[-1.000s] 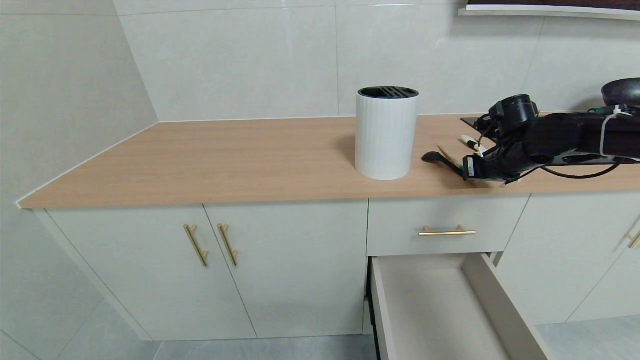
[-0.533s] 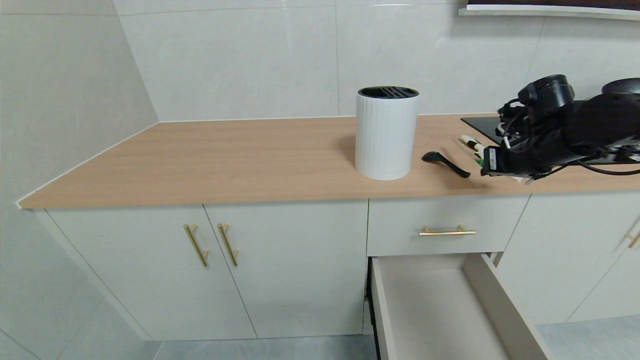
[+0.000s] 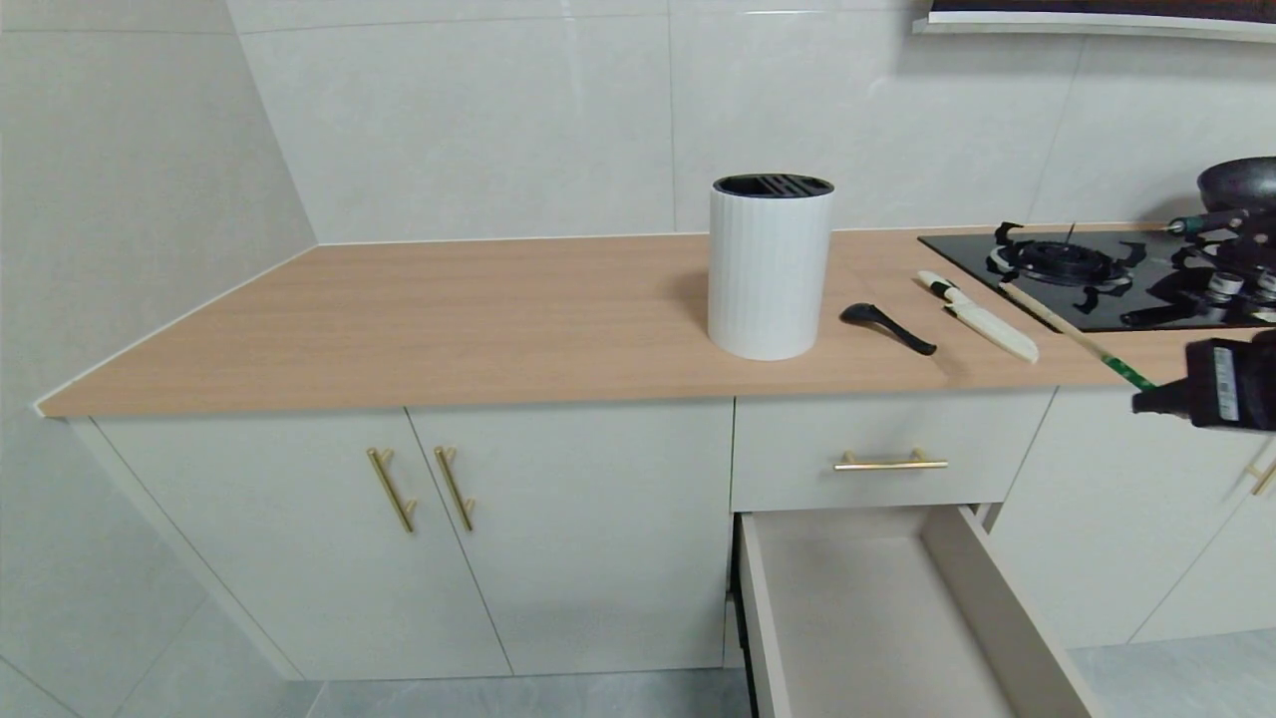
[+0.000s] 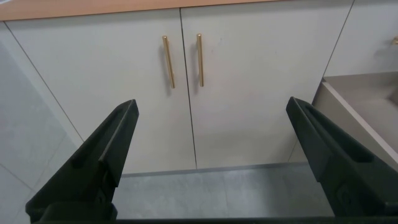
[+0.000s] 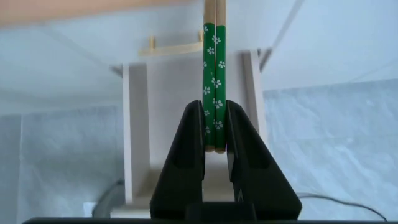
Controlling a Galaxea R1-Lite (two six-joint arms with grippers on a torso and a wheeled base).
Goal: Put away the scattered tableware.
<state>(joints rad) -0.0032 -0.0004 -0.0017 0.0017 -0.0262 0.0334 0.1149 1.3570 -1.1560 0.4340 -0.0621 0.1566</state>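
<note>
A pair of wooden chopsticks [image 3: 1069,333] with green flowered ends [image 5: 215,81] is pinched in my shut right gripper [image 3: 1148,398], which hangs just off the counter's front edge at the far right. The sticks slant back over the counter toward the stove. In the right wrist view the right gripper [image 5: 215,127] sits above the open drawer [image 5: 140,130]. A black spoon [image 3: 887,326] and a white knife [image 3: 979,318] lie on the counter right of the white slotted holder [image 3: 771,267]. My left gripper [image 4: 211,124] is open, low in front of the cabinet doors [image 4: 249,81].
The lower drawer [image 3: 847,598] stands pulled out below a shut drawer with a gold handle [image 3: 890,462]. A black gas stove [image 3: 1097,271] with a pan [image 3: 1239,182] occupies the counter's right end. The wooden counter [image 3: 449,319] left of the holder is bare.
My right arm drew back from beside the spoon to the right and up past the counter edge, carrying the chopsticks. The spoon and knife stayed where they were.
</note>
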